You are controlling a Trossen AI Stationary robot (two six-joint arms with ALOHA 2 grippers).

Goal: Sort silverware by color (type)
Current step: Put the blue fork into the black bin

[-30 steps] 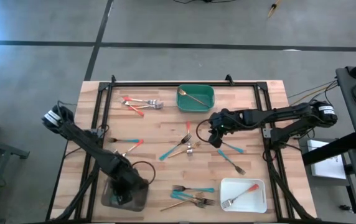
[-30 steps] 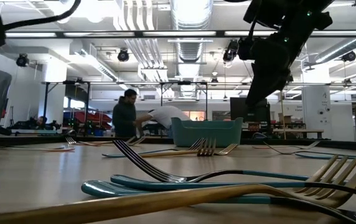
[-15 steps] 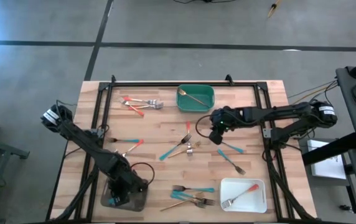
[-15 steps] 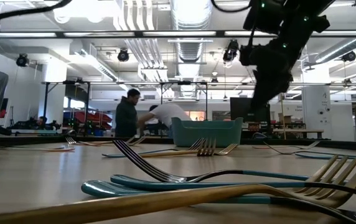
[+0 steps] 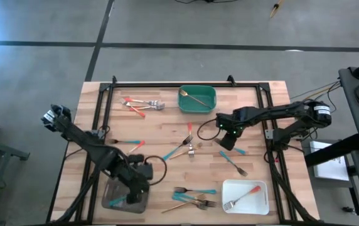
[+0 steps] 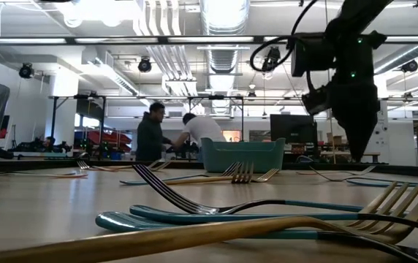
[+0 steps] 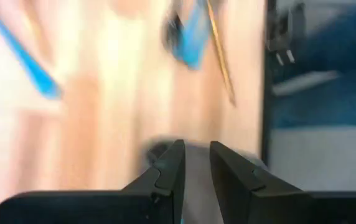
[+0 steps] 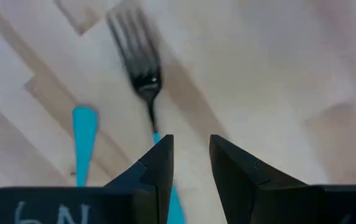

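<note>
Two arms share your wooden bench (image 5: 154, 122), with three trays along its edges: a green tray (image 5: 197, 99) at the far middle holding a gold piece that lies diagonally, a white tray (image 5: 245, 196) at the near right holding a red-handled fork laid aslant, and a grey tray (image 5: 124, 198) at the near left.

Your left tool (image 5: 139, 182) sits at the grey tray's edge; its wrist view shows the fingers a narrow slit apart with nothing between them, and that view is badly smeared.

Your right tool (image 5: 228, 139) hangs over the middle right of the bench, fingers slightly parted and empty, directly above a teal-handled fork (image 8: 142, 68) whose tines point away from the tool and whose handle is cut off behind the fingers.

The silverware (image 5: 186, 145) lies loose in clusters: red and teal pieces crossing at the centre, teal and gold forks (image 5: 195, 196) lying roughly left-to-right near the front edge, more at the far left (image 5: 142, 104).
</note>
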